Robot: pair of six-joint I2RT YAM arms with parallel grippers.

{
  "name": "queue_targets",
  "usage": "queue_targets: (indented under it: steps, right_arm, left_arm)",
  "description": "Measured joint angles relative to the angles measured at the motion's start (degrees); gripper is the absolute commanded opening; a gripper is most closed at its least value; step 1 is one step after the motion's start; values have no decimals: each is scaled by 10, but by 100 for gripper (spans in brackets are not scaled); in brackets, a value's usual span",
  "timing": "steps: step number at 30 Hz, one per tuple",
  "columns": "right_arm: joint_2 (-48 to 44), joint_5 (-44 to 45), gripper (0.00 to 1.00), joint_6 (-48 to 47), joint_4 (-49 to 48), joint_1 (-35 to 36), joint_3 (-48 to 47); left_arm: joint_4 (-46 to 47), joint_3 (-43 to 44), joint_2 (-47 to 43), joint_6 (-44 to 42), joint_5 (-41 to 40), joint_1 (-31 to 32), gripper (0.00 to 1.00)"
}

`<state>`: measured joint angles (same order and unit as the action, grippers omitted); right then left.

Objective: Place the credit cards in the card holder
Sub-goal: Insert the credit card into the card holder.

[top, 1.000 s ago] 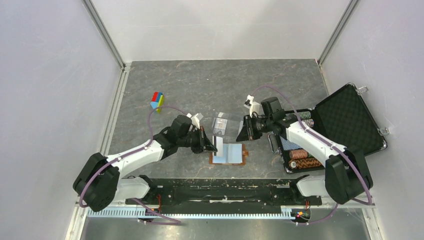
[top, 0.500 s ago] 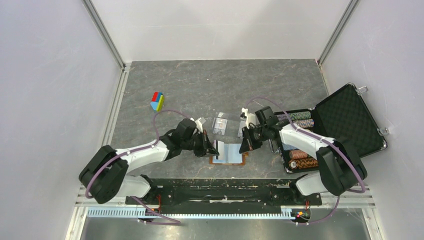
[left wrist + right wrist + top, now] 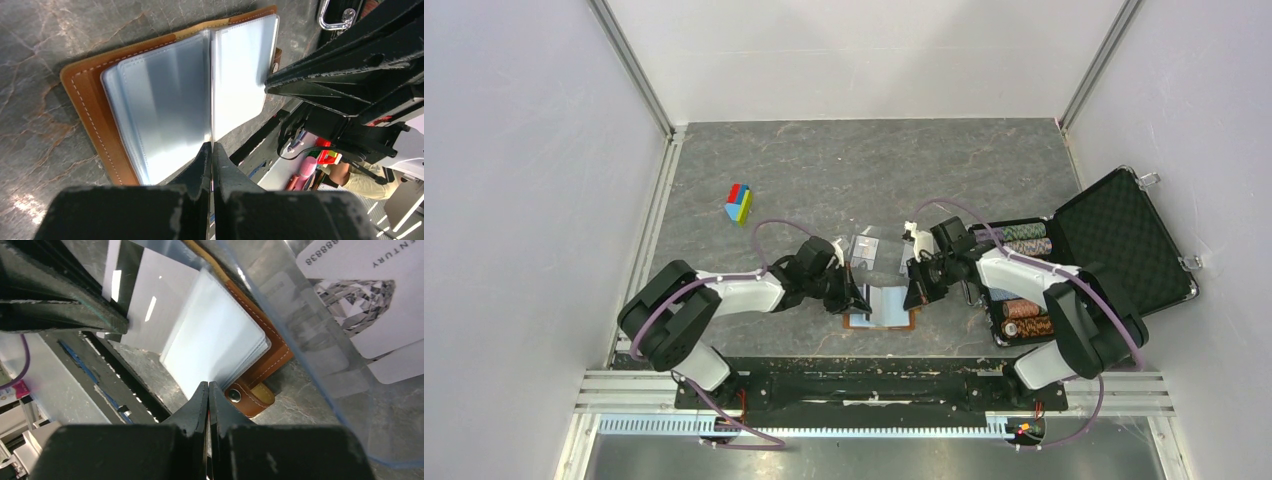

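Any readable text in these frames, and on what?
"ENTURY": card in the clear tray, cut by the frame edge.
"888838": same card, slanted; last digits uncertain.
Card holder, case, chips: nothing legible.

A: Top view: fixed high over the near edge, looking down on the whole table (image 3: 824,170), far off.
B: Wrist views?
A: Both very close, tilted down, coming from opposite sides and facing each other across the open wallet (image 3: 165,105) — the patch all three views share.
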<state>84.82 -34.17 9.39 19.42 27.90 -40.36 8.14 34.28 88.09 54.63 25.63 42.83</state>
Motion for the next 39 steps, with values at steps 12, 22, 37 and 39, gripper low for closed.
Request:
queue_targets:
  steps: [12, 22, 37, 39]
  right_arm:
    - [17, 56, 0, -5, 15, 1, 9]
    - [17, 58, 0, -5, 15, 1, 9]
    - [14, 59, 0, -4, 12, 1, 12]
    - [14, 59, 0, -4, 12, 1, 12]
  left_arm:
    - [21, 4, 9, 0, 0, 10, 2]
    - [26, 30, 50, 0, -5, 36, 2]
    - [-21, 11, -39, 0, -93, 41, 2]
    - [-22, 11, -38, 0, -95, 41, 2]
